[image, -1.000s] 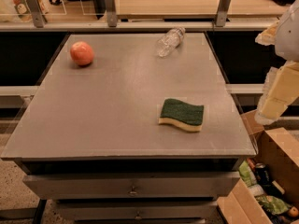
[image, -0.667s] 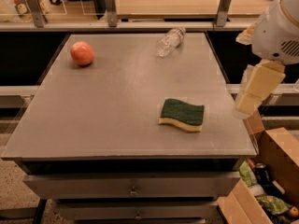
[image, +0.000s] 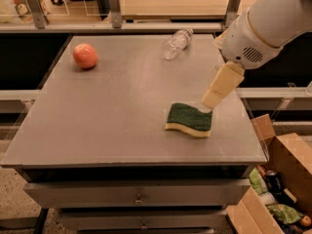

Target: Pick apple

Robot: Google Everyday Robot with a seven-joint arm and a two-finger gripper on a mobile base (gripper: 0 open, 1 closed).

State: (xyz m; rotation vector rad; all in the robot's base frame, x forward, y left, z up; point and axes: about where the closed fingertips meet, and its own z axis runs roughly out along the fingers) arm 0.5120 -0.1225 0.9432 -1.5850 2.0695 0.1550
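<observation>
The apple (image: 85, 56) is round and red-pink with paler patches. It sits on the grey table (image: 117, 116) near the far left corner. My gripper (image: 213, 100) hangs from the white arm at the right side of the table, just above the far right edge of the green sponge (image: 190, 119). It is far from the apple, across most of the table's width. Nothing shows in the gripper.
A clear plastic bottle (image: 177, 43) lies on its side at the far edge, right of centre. An open cardboard box (image: 285, 179) with several items stands on the floor at the right. Drawers run under the table front. A rail and posts stand behind the table.
The arm and gripper have moved left from beyond the table's right edge to over the table, above the sponge. The apple, bottle and sponge have not moved.
</observation>
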